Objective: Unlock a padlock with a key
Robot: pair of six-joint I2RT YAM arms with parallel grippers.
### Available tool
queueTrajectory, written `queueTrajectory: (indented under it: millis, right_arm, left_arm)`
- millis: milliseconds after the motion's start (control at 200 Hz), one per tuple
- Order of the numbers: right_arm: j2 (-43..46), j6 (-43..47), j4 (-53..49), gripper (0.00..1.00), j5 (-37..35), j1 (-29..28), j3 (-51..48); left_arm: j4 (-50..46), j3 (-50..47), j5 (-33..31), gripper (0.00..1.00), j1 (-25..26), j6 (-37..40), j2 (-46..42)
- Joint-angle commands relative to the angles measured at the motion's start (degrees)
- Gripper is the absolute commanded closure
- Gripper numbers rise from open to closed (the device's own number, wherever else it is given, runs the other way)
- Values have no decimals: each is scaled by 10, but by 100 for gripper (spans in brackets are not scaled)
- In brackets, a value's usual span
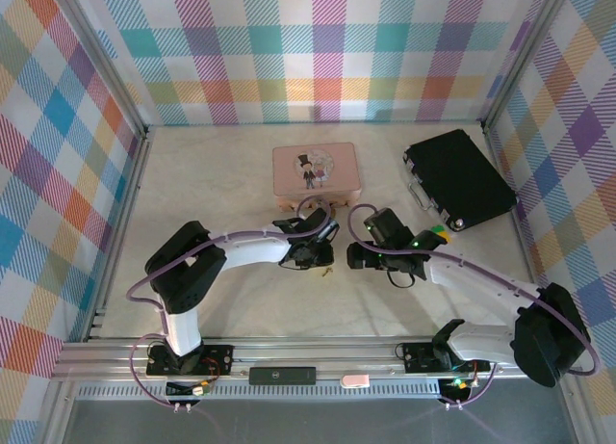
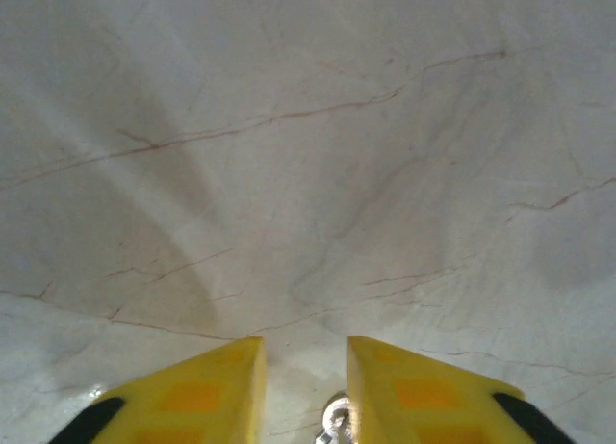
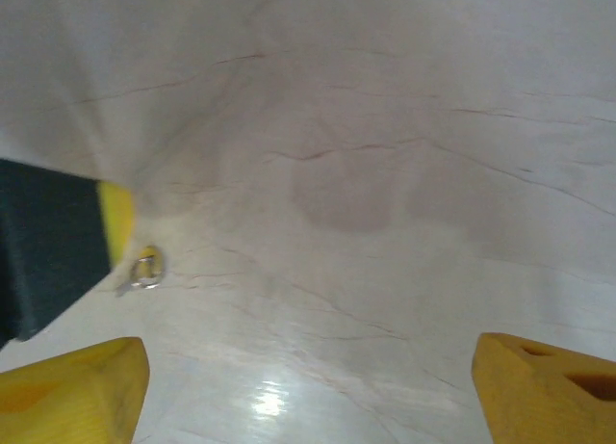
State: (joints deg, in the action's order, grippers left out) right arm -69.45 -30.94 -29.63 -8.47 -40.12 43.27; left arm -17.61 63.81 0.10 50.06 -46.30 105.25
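The tiny brass padlock (image 1: 328, 268) lies on the marbled table between the two grippers. In the right wrist view the padlock (image 3: 146, 267) sits at the left with its silvery shackle loop, just beside the left arm's yellow fingertip (image 3: 117, 222). My left gripper (image 2: 305, 343) hovers low over the table with a narrow gap between its yellow fingers. A silvery loop (image 2: 337, 420) lies on the table in that gap, close against the right finger. My right gripper (image 3: 310, 340) stands wide open over bare table, to the right of the padlock. The key is hidden.
A pink tin (image 1: 316, 169) with a cartoon picture stands just behind the left gripper (image 1: 325, 254). A black case (image 1: 457, 177) lies at the back right, beyond the right gripper (image 1: 358, 258). Checked walls close the table on three sides.
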Motion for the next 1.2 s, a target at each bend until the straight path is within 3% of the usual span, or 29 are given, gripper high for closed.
queueTrajectory:
  millis: [0,200,345,405,575,830,1195]
  right_arm:
    - [-31,25,45,19,66,-1,10]
    - [-121,-35,34,31,57,-38,75]
    - [-205,-79,3,38,18,-83,136]
    - [-231,-102,-5,42,8,-92,152]
    - [-279,-120,-40,52,-37,-119,191]
    - [-308,-116,-38,71,-17,-123,193]
    - [-326,-130,-28,73,-8,-122,173]
  left_arm:
    - [-8,-3,-7,69,-23,9,-28]
    - [-3,-87,-37,60,-102,-10,-142]
    - [9,-148,-33,35,-151,-14,-229]
    - [11,-167,-31,29,-164,-17,-256]
    - [12,-189,-26,28,-174,-25,-287]
    - [40,-195,-12,28,-174,-47,-280]
    - [32,-198,-19,28,-174,-50,-295]
